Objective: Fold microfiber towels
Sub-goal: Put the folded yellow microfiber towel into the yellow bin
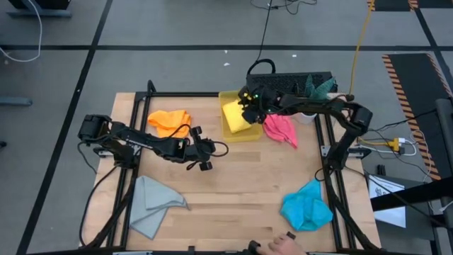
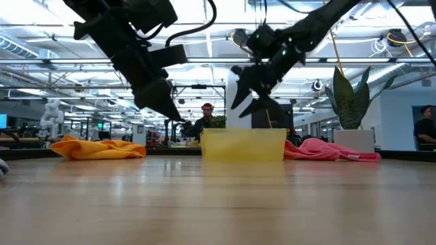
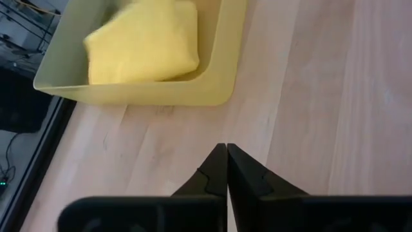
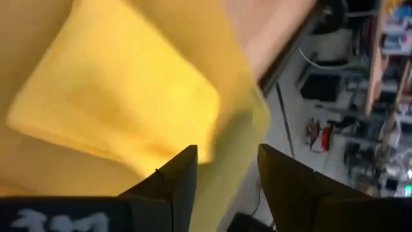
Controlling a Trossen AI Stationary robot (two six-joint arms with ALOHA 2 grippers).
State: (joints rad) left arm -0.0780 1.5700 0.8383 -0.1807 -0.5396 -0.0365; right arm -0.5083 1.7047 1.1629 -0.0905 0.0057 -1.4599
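Yellow towel (image 1: 233, 113) sits folded inside the yellow bin (image 1: 228, 95) at the far middle of the desk (image 1: 241, 180), lying against the bin's near side; the left wrist view shows it (image 3: 145, 42) as a neat pad resting on the bin floor. Right gripper (image 1: 249, 106) hangs just above that towel and over the bin, jaws parted and holding nothing; the right wrist view shows both dark fingers (image 4: 174, 177) apart with the yellow cloth (image 4: 116, 96) below them, not touching. In the low view this gripper (image 2: 248, 92) is above the bin (image 2: 243, 145), clear of its rim.

Pink towel (image 1: 280, 129) lies crumpled just beside the bin on its right, touching or nearly touching it. Orange towel (image 1: 170, 122) lies bunched to the bin's left, near the far left edge of the desk. Grey towel (image 1: 152, 202) is loosely spread at the near left, 1 corner turned over. Blue towel (image 1: 306, 207) is crumpled at the near right.

Left gripper (image 1: 205, 157) hovers over bare wood near the middle of the desk, between the orange towel and the bin but nearer the front, jaws pressed together and empty; the left wrist view shows the fingertips (image 3: 215, 171) meeting. A person's hand (image 1: 279, 246) shows at the desk's near edge. A plant (image 2: 351, 95) stands behind the pink towel.
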